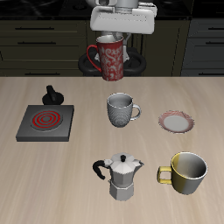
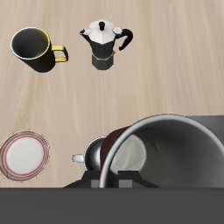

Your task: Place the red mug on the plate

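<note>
Exterior view, pincer (image 1: pixel 112 39) lifting red mug (image 1: pixel 110 59)

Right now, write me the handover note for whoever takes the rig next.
End effector: shut on the red mug, held upright, high above the table's back area.
Plate: bare, beside the grey mug, farther back than the yellow mug. The moka pot stands near the front edge.
Done: mug grasped and lifted.
Left: carry it over the plate, lower it onto the centre, release.
</note>
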### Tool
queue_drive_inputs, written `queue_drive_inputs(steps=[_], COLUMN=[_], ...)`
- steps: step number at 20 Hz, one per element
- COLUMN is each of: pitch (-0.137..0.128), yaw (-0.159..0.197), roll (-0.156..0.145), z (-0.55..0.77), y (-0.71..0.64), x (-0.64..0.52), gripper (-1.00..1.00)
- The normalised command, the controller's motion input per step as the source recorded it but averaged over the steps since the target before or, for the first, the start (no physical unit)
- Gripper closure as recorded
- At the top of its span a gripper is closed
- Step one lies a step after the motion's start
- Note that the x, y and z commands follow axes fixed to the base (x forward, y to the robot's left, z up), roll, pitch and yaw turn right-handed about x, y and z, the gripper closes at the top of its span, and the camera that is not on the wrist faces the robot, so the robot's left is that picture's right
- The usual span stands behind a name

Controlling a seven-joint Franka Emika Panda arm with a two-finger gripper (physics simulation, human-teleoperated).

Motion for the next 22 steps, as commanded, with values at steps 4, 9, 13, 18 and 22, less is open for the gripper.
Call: queue_drive_inputs(steps=[4, 9, 13, 18, 22], pitch=[0.022, 0.017, -0.011, 0.007, 0.022], yaw=[0.017, -0.001, 0.036, 0.010, -0.035], roll=[-0.001, 0.016, -0.012, -0.042, 0.005], z=[-0.01, -0.06, -0.09, -0.06, -0.04], y=[0.28, 0.38, 0.40, 0.40, 0.30], x=[-0.11, -0.11, -0.07, 0.04, 0.00], gripper=[1.00, 1.00, 1.00, 1.00, 1.00])
